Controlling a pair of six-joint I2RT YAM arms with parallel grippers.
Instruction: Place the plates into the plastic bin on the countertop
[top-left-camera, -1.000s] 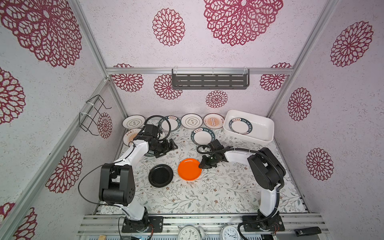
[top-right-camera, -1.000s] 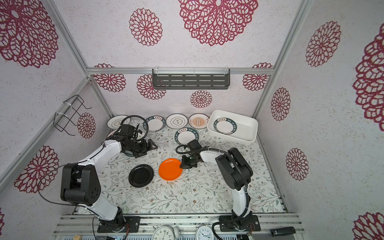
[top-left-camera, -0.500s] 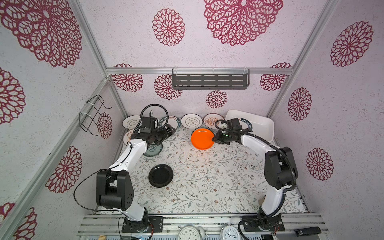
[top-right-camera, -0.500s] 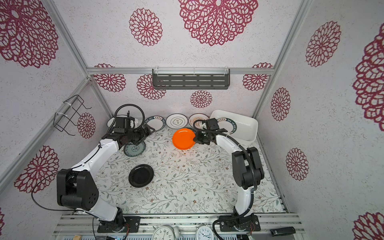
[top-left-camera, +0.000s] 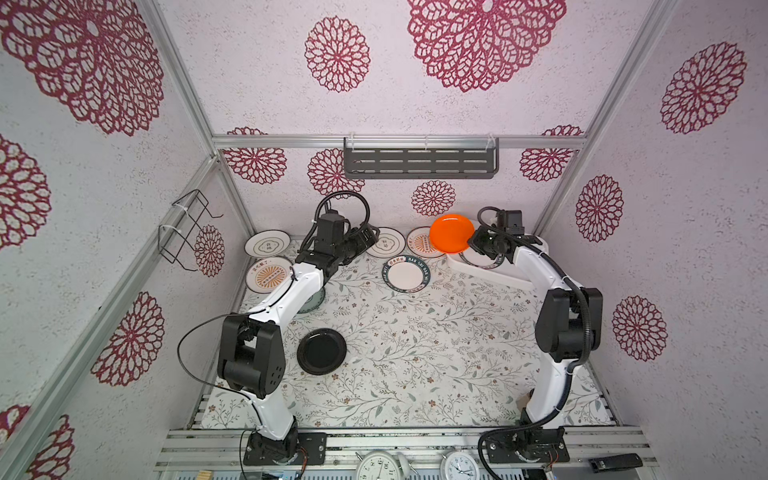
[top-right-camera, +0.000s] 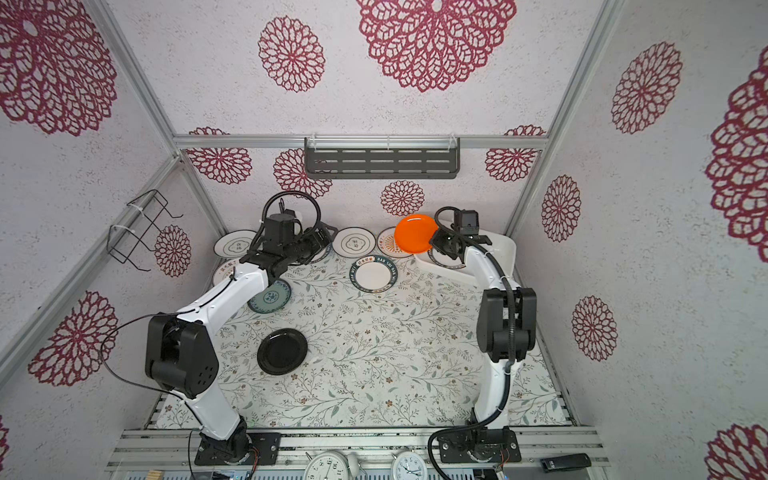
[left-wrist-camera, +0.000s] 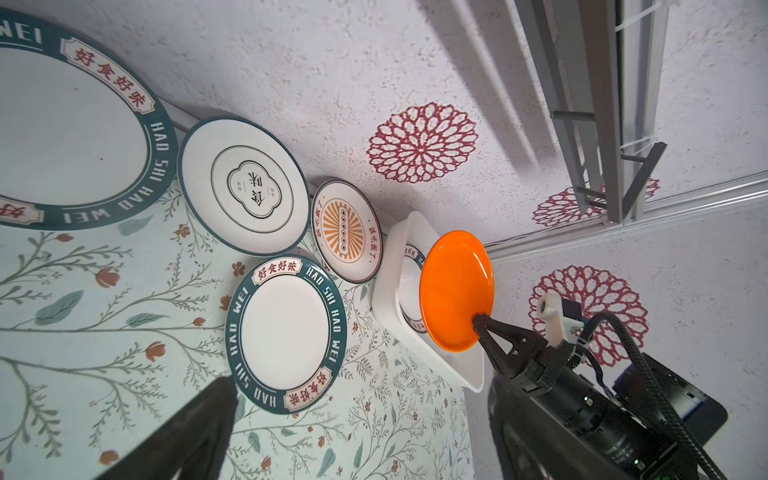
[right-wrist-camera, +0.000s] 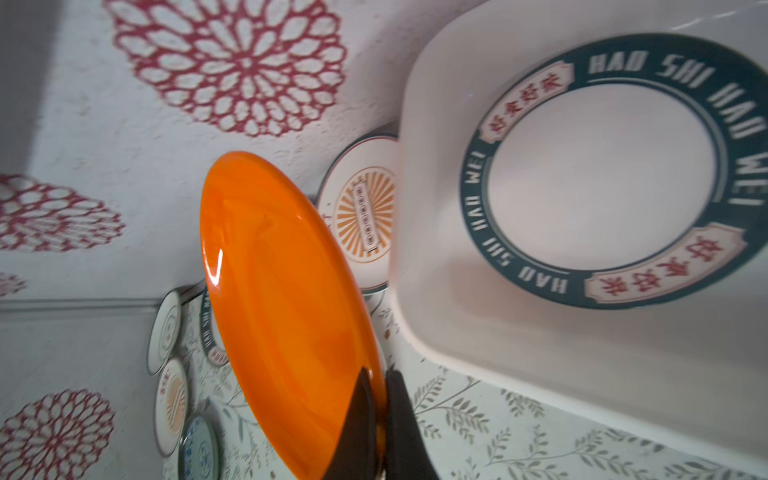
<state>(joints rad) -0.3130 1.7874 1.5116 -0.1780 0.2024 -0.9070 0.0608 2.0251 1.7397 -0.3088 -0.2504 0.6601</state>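
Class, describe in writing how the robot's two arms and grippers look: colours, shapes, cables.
Both the left arm and right arm have smooth white links joined by boxy black joint housings. Ribbed black cable hoses loop along them. The left gripper and right gripper are black, with tapering, pointed fingers.

Glossy orange plate (right-wrist-camera: 270, 291), glossy white plastic bin (right-wrist-camera: 436, 316), matt printed countertop (top-left-camera: 415, 340), rough-textured walls (top-left-camera: 249, 83)
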